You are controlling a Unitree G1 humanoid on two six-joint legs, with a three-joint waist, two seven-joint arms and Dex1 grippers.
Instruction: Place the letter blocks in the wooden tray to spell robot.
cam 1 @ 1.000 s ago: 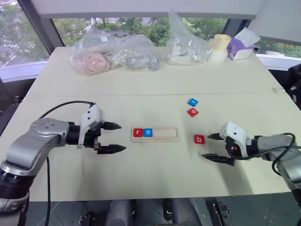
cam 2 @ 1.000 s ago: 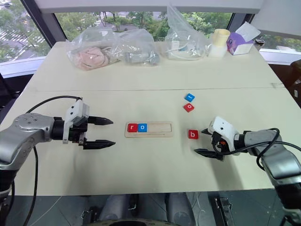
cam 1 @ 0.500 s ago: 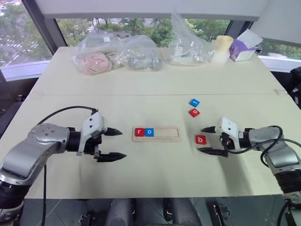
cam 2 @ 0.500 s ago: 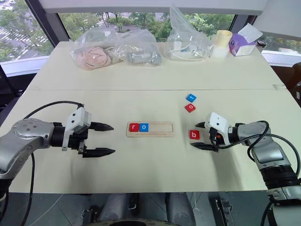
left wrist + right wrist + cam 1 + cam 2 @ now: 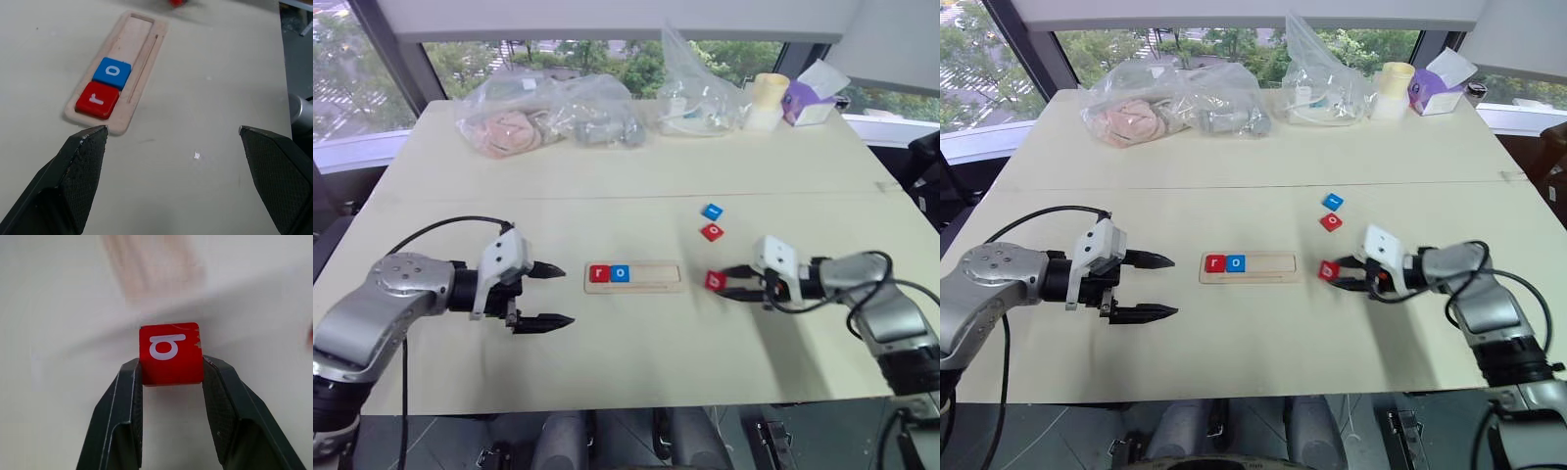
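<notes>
On the pale beige surface [image 5: 636, 166], the light-wood oblong tray [image 5: 635, 277] holds a red "r" tile [image 5: 598, 273] and a blue "o" tile [image 5: 621, 273] at its left end. My left claw [image 5: 546, 295] stands open beside it. My right claw [image 5: 171, 377] grips the red "b" tile [image 5: 170, 352] just right of the tray.

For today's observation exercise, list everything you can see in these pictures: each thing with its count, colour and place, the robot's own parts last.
wooden tray: 1, pale wood, mid-table.
tiles in the tray: 2, red r and blue o, at its left end.
b tile: 1, red, pinched in the right gripper.
loose tiles: 2, blue and red, beyond the right gripper.
plastic bags: 3, clear, far edge.
cup: 1, cream, far right.
tissue box: 1, purple, far right.
table: 1, beige.
left gripper: open, left of the tray.
right gripper: shut on b tile.
</notes>
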